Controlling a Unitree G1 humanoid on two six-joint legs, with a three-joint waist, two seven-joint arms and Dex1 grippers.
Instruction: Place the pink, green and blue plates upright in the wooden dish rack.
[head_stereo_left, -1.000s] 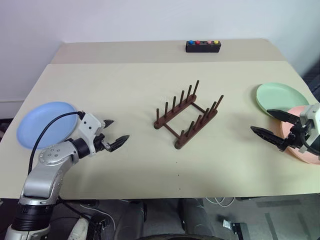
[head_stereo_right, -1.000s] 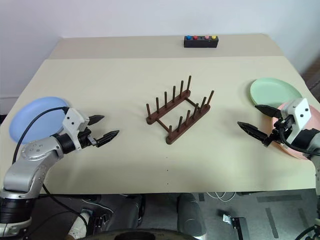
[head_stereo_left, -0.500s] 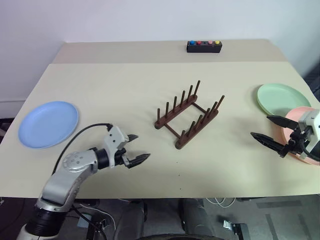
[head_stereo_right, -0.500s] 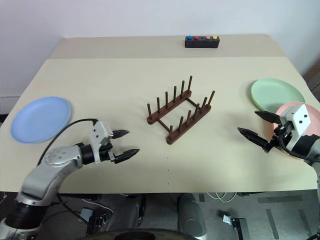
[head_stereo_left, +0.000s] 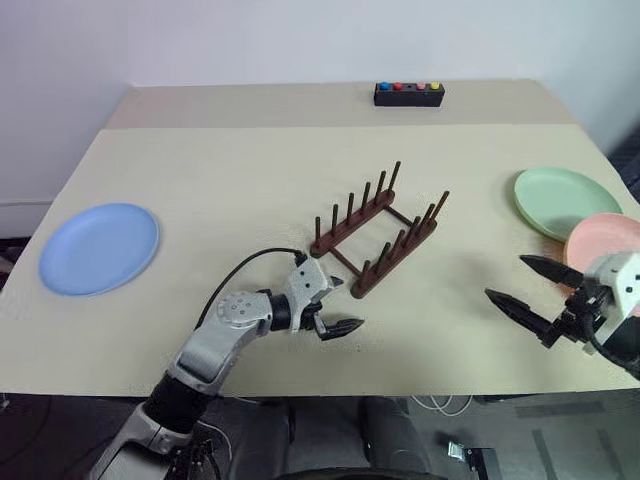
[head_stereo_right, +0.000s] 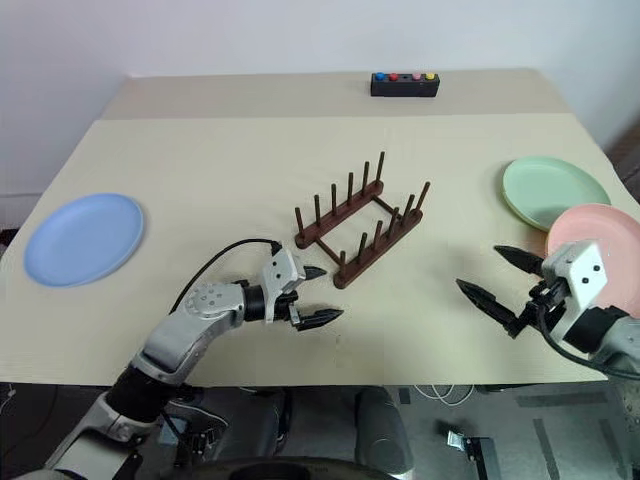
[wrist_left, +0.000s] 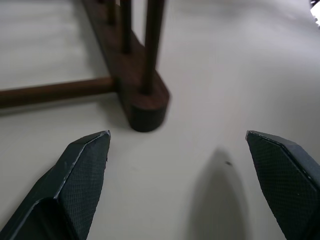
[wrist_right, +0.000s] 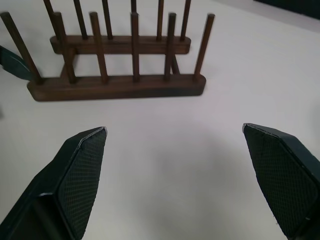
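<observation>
Rack empty, all three plates flat on the table, both grippers spread and holding nothing.

Blue plate (head_stereo_left: 99, 248) lies far left; left gripper (head_stereo_left: 331, 310) hangs jaws apart beside the rack (head_stereo_left: 378, 233) (one nudge could skew it); right gripper (head_stereo_left: 530, 296), also apart, sits near the green plate (head_stereo_left: 564, 201) and pink plate (head_stereo_left: 606, 240), which could skid off the edge.

We see the desk (head_stereo_left: 200, 160) evenly and brightly lit from overhead, without glare. Shadows are soft and short: a faint one lies under the wooden dish rack (head_stereo_left: 378, 232). In the left wrist view, the rack's near end looks blurred, and a diffuse shadow falls between the tool's fingers (wrist_left: 82, 165).
</observation>
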